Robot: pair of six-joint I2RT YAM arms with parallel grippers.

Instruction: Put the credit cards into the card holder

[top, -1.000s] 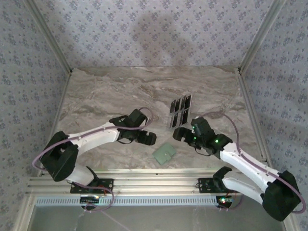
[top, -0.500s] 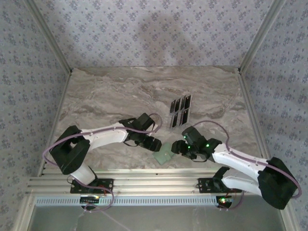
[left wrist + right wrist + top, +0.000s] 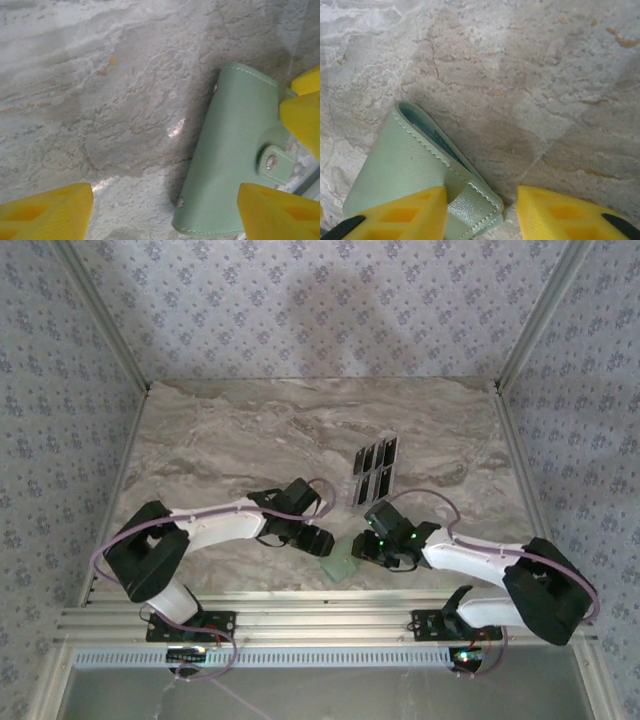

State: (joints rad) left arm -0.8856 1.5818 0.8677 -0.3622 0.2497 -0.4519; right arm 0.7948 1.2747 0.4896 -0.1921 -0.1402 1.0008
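**Right now, the card holder [image 3: 342,558] is flanked on both sides**

From above, it lies flat on the marble table [image 3: 220,440] near the front edge. The left gripper [image 3: 320,542] is just beside it on one side and the right gripper [image 3: 364,548] on the other. The credit cards [image 3: 374,472] sit in a neat block farther back, well apart.

Through the left wrist camera, the left gripper [image 3: 165,212] stands wide with nothing held. The card holder [image 3: 235,150] lies partly inside its span, snap tab [image 3: 272,162] facing up.

Through the right wrist camera, the right gripper [image 3: 480,210] is partly open and straddles the card holder's [image 3: 405,165] tab-end corner. I'd say it is not yet clamped.

The holder looks light and soft, likely to flex and skate on polished stone. It is best pinned at its folded edge while the tab is lifted. The cards look thin, stiff and slick, so an edge grip suits them.
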